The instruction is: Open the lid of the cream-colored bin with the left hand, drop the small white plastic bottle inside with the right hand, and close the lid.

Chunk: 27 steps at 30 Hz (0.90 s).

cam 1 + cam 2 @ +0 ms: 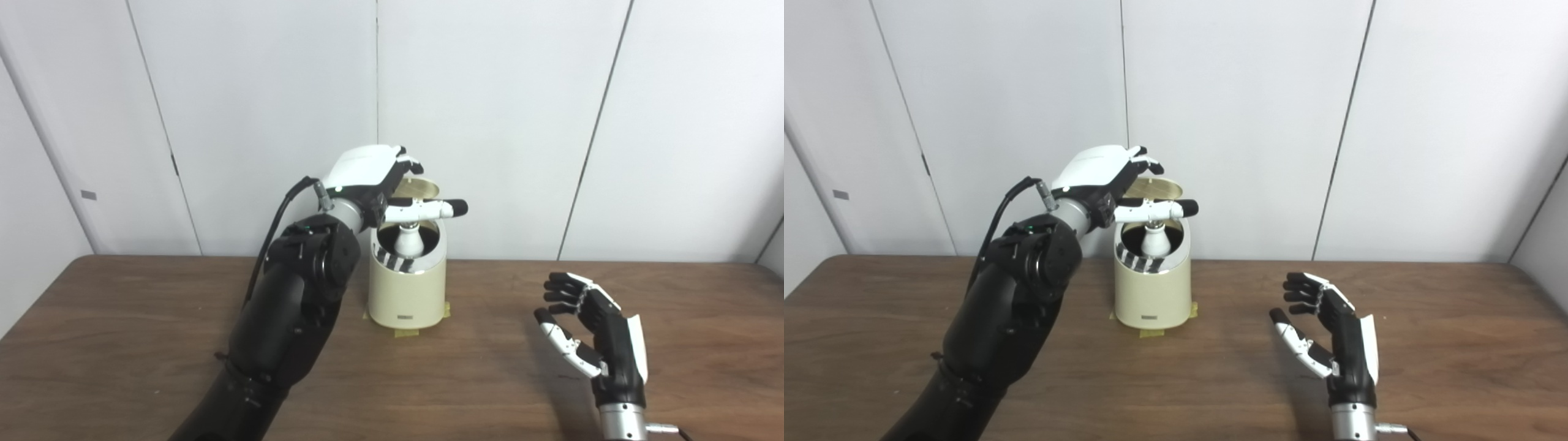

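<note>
While my left hand [367,174] holds the round lid [418,188] raised, bottle [409,241] inside glossy cream bin [407,288], right hand [591,327] empty, fingers partly curled

Bright, even overhead light; soft shadows on table [122,343]; pics slightly soft w/ mild blur.

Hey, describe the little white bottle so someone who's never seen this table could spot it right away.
Start at the brown wooden table and find the cream-colored bin near its back edge, by the white wall. The bin's lid is tipped up under the left hand. The small white bottle stands inside the open top, the only pale rounded thing against the dark interior.
</note>
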{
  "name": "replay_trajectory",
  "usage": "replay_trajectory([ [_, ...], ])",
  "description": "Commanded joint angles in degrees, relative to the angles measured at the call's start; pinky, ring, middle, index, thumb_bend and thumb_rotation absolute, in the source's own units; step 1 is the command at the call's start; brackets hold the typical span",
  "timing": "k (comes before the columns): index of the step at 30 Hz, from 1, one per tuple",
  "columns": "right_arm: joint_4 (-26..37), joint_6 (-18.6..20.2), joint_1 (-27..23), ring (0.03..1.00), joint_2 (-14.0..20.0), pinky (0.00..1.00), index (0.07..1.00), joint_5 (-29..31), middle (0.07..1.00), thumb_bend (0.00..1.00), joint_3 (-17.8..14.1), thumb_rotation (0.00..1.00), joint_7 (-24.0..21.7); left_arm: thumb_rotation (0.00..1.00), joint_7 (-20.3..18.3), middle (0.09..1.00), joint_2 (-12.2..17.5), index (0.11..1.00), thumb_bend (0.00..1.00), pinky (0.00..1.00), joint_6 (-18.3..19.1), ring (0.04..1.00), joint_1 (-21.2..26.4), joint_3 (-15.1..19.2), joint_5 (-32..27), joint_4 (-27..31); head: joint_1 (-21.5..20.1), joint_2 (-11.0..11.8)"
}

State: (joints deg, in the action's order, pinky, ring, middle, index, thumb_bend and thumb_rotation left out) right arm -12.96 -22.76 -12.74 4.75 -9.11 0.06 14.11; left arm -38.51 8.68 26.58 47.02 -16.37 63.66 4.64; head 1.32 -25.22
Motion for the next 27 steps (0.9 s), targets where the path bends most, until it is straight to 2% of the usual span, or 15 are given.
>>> replay_trajectory([
  [1,-2.03,-1.7,0.65,0.624,-3.05,0.54,0.658,-1.18,0.653,0.25,0.78,0.19,0.56,1.0,1.13,0.996,0.41,0.87,0.96,1.0,0.09,1.0,2.16,0.38,0.58,0.2,-0.05,-0.08],
  [11,-1.3,-0.96,0.88,0.627,-3.27,0.55,0.659,-1.11,0.655,0.25,0.8,0.15,0.39,0.99,0.78,1.0,-0.04,0.868,0.97,1.0,0.26,1.0,1.31,0.05,2.32,-0.07,-0.3,-0.38],
  [19,-1.24,-0.9,0.8,0.624,-3.37,0.54,0.656,-2.0,0.654,0.24,0.89,0.16,0.82,1.0,1.96,0.996,1.5,0.864,0.98,1.0,-1.26,1.0,0.57,-1.68,1.54,-0.24,-0.47,-0.45],
  [22,-1.07,-0.51,0.77,0.626,-3.55,0.54,0.657,-1.79,0.657,0.25,0.85,0.16,0.75,1.0,2.93,0.936,2.23,0.847,0.96,1.0,-2.37,0.991,-0.03,-2.1,0.71,-0.23,-0.5,-0.42],
  [27,-1.55,-1.02,0.56,0.626,-3.52,0.54,0.656,-2.06,0.655,0.24,0.87,0.11,0.86,1.0,3.64,0.901,3.02,0.838,0.96,1.0,-2.99,0.981,-0.89,-2.45,-0.27,-0.26,-0.54,-0.42],
])
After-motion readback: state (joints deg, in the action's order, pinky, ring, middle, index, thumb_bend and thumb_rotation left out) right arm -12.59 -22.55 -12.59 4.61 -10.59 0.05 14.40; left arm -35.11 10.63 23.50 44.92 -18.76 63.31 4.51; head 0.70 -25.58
